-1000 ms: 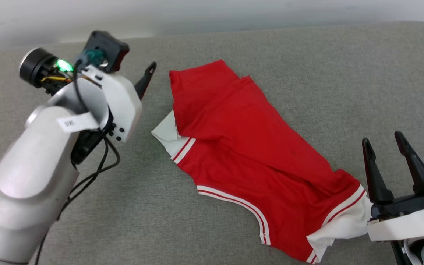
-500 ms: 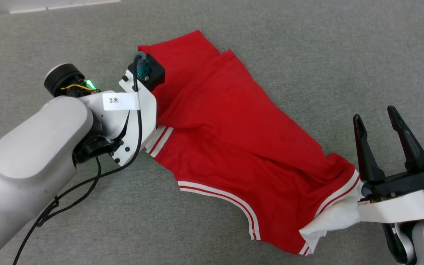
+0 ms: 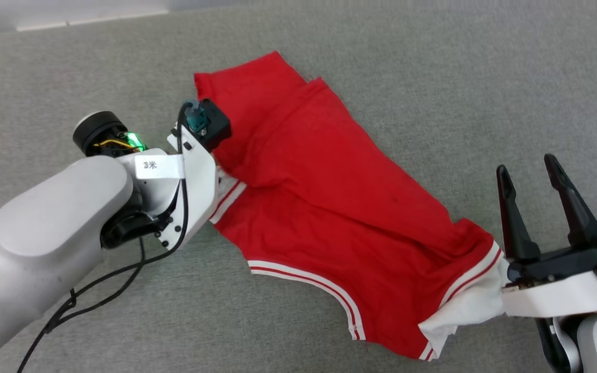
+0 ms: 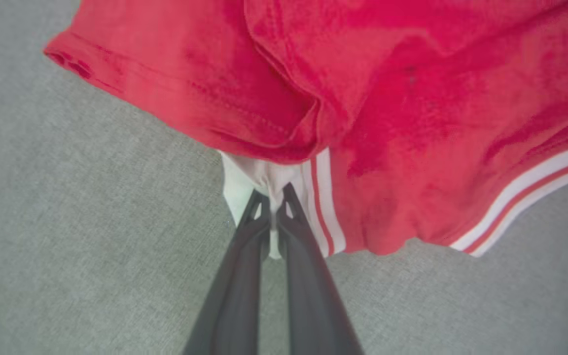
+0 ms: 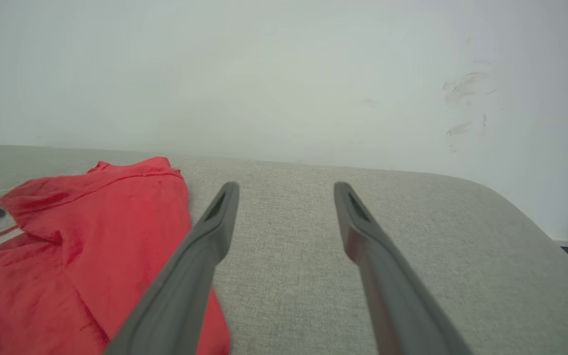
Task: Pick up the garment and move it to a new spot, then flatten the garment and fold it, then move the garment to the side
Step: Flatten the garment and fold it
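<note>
1. Garment (image 3: 329, 207) — a red shirt, lying rumpled on the grey fabric surface (image 3: 433, 77) mid head view. Its long axis runs approx. 11 o'clock to 5 o'clock, w/ one red layer lapped over the upper half.
2. We see the striped trim (image 3: 303, 274) curving along the shirt's 6–7 o'clock edge.
3. The 5 o'clock sleeve end (image 3: 464, 311) is white and crumpled at the low corner.
4. We see the left gripper (image 4: 274, 195) clenched in the left wrist view. Its fingers are nearly together, pinching the 9 o'clock sleeve end (image 4: 237, 187), just beside that cuff's red-white stripes. In the head view the wrist housing covers those fingers.
5. We see the right gripper (image 3: 525, 165) released, its fingers spread wide w/ nothing between them. It sits at 4 o'clock in the head view, tips pointing toward 12.
6. Its white housing is right at the 5 o'clock sleeve end — touching or just beside, we can't tell.
7. Right wrist view: the spread fingers are over bare grey surface, the shirt is at 8–9 o'clock and a pale wall (image 5: 284, 74) is at 12.
</note>
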You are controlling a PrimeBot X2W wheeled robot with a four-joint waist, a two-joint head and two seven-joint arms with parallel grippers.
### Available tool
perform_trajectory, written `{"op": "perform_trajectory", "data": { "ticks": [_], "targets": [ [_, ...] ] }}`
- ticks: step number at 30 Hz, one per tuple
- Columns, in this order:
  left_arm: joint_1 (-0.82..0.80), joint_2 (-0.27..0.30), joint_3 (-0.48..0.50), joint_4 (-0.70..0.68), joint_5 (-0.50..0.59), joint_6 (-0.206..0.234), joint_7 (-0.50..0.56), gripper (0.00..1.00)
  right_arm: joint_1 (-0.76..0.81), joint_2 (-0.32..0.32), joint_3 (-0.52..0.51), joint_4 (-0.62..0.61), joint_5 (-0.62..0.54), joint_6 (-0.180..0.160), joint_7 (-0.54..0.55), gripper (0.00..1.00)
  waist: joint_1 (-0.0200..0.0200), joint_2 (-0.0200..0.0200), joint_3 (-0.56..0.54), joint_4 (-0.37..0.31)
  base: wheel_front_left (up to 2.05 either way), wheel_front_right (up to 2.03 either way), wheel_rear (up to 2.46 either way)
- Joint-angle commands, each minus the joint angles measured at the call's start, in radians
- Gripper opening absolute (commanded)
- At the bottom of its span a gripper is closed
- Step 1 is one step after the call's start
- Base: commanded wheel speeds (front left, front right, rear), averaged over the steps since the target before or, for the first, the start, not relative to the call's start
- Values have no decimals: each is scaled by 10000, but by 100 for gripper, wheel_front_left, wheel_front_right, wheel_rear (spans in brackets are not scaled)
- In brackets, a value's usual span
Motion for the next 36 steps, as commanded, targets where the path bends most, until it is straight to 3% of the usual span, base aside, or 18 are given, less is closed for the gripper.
{"op": "perform_trajectory", "data": {
  "ticks": [1,5,10,11,18,21,25,27,30,36],
  "targets": [
    [264,135,80,-293,-222,3,-532,0,236,-32,-69,59,14,-5,-25,100,-1,-1,-561,430,0,0,0],
    [757,623,479,-834,-699,87,-1450,0,524,-77,-138,92,0,-5,-25,100,-1,-1,-1036,844,0,0,0],
    [1631,1328,781,-1310,-1202,575,-2158,0,731,-121,-171,149,-25,-7,-27,100,-1,-1,-1349,1174,0,0,0],
    [2182,1684,907,-1461,-1554,859,-2498,0,826,-139,-181,182,-22,-7,-26,100,-1,-1,-1443,1285,0,0,0],
    [3809,2534,953,-1201,-2350,1563,-3340,0,956,-236,-206,327,-51,-7,-26,100,-1,-1,-1519,1383,0,0,0],
    [4465,2695,775,-771,-2537,1729,-3542,0,1006,-295,-209,457,-56,-7,-26,100,-1,-1,-1541,1350,0,0,0],
    [4970,2448,627,-351,-2683,1762,-3774,0,1092,-365,-206,663,-26,-7,-26,100,-1,-1,-1711,1336,0,0,0],
    [5028,2282,748,-194,-2586,1863,-4241,100,1118,-427,-187,747,5,-5,-26,100,-1,-1,-1859,1356,0,0,0],
    [4973,2127,905,-40,-2114,2059,-5197,100,1022,-627,-105,783,22,-7,-26,100,-1,-1,-2135,1407,0,0,0],
    [5208,1867,1326,-154,-1190,3167,-7455,100,470,-1551,297,345,236,-7,593,100,-1,-1,-2603,1571,0,0,0]
  ]
}}
